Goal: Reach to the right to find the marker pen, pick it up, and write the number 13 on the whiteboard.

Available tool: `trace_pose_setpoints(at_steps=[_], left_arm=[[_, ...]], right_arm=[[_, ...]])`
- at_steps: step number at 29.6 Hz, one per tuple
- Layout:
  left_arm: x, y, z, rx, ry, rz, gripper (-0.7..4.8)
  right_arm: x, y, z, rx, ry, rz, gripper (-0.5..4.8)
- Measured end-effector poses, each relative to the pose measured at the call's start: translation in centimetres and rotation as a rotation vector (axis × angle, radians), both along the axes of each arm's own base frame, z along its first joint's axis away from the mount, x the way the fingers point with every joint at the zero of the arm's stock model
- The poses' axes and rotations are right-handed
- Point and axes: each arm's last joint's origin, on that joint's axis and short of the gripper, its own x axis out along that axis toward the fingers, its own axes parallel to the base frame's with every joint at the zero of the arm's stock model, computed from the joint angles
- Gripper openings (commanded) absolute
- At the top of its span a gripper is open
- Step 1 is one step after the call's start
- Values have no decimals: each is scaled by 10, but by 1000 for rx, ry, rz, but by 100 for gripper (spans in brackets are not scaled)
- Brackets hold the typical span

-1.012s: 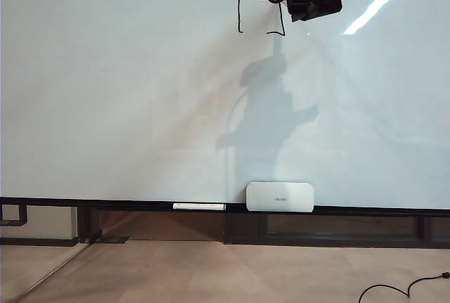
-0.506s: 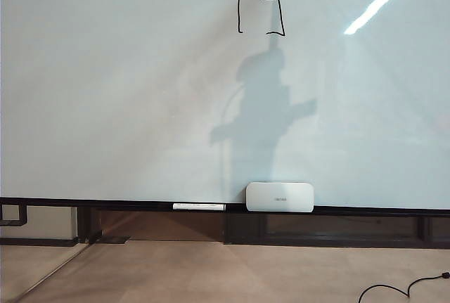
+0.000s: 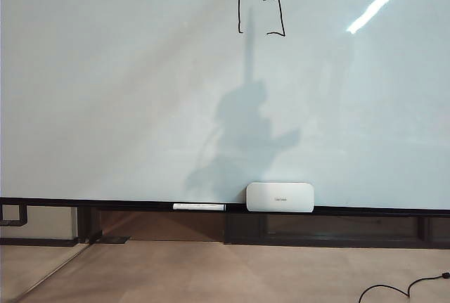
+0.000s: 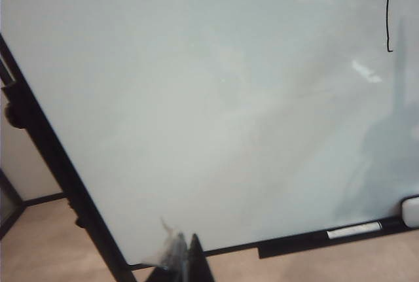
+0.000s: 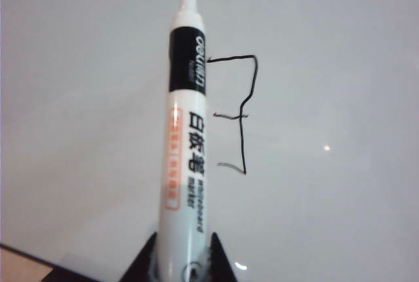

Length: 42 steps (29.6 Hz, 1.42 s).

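Both grippers were out of sight in my exterior view — only a grey shadow [image 3: 242, 134] lay on the whiteboard [image 3: 105, 92] above the white box [image 3: 280, 197] and the thin white stick [image 3: 199, 207] on the black rail [image 3: 365, 211]. The number 13 [image 3: 261, 4] sat at the top edge, its upper strokes cut off. On the right wrist view, the right gripper [image 5: 178, 262] was clamped on the marker pen [image 5: 183, 144], tip clear of the board. The left gripper [image 4: 183, 262] showed only as blurred finger ends — it stood closed.
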Motion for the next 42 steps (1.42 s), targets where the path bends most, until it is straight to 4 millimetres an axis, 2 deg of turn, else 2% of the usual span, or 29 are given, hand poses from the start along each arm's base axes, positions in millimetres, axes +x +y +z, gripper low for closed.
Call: trace_pose_setpoints(at_steps=[4,8,13,23,31,38,42], left_arm=[[-32,18,8,-45,-73,46,-6],[-58,32,-7,-46,-33,80,-6],[-76,37,-17,-104,-23,-71,-6],[-78,30,-18,-145,-6,-318,-6],[-83,32,-21,-152,5,-347,-6],[-85,32,-24,-145,18,-370,-6],[-85,32,-26,-141,31,-376,-6]], right_arm=[[-36,-7,1,-31,-15,18,-2],[-68,-25,4,-80,-14,20,-2],[-99,-52,-2,-65,-48,28,-2],[-177,-126,-17,20,-112,18,-2],[-221,-168,-38,35,-111,-33,-2],[-236,-176,-56,-4,-31,-69,-2],[-248,-178,-60,11,-47,-85,-2]])
